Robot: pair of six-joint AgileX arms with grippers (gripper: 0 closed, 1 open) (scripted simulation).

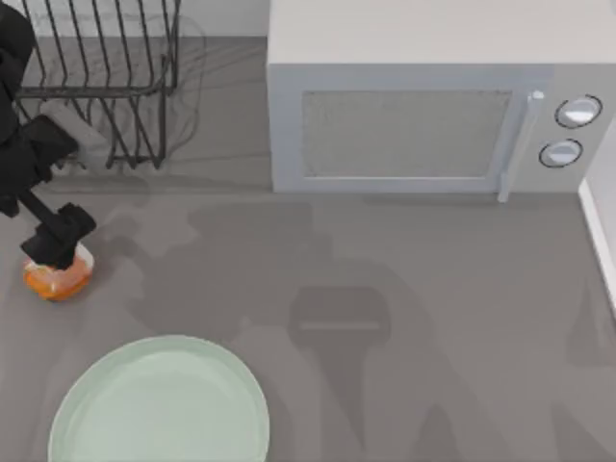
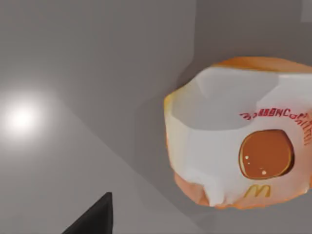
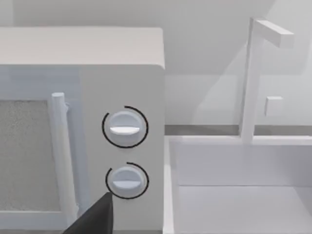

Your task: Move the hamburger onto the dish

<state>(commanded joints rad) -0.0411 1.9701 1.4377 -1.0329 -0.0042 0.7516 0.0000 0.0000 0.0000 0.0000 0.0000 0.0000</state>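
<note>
My left fingers (image 1: 58, 252) were low at the far left of the top view, right over the hamburger (image 1: 60, 278). From above, the black hand covered the top part of the burger, and I could not tell if my fingers were open or shut on it. In my left wrist view the hamburger (image 2: 239, 141) was very close, with its white wrap, orange bun edge and a round brown spot. One dark fingertip (image 2: 95, 218) showed low in that view, apart from the burger.

I think I was at the grabbing step. The burger sat on the grey counter (image 1: 414, 289), not on the dish (image 1: 159, 404) yet. The dish lay in the lower left of the top view, near the burger but not touching it.

Next I would need a sure hold on the burger. Then I would lift it a little, carry it down the frame toward the dish, and set it near the middle. The dish was much wider than the burger, so there was lots of room to land.

The way between them looked open. The black wire rack (image 1: 106, 87) stood in the upper left, just behind my arm, so I should not swing back that way. The microwave (image 1: 433, 106) was off at the upper right, well apart. The burger was close to the left edge of the frame, so I should move inward, not outward.

My right arm was parked, and its wrist view looked at the microwave knobs (image 3: 125, 127).
</note>
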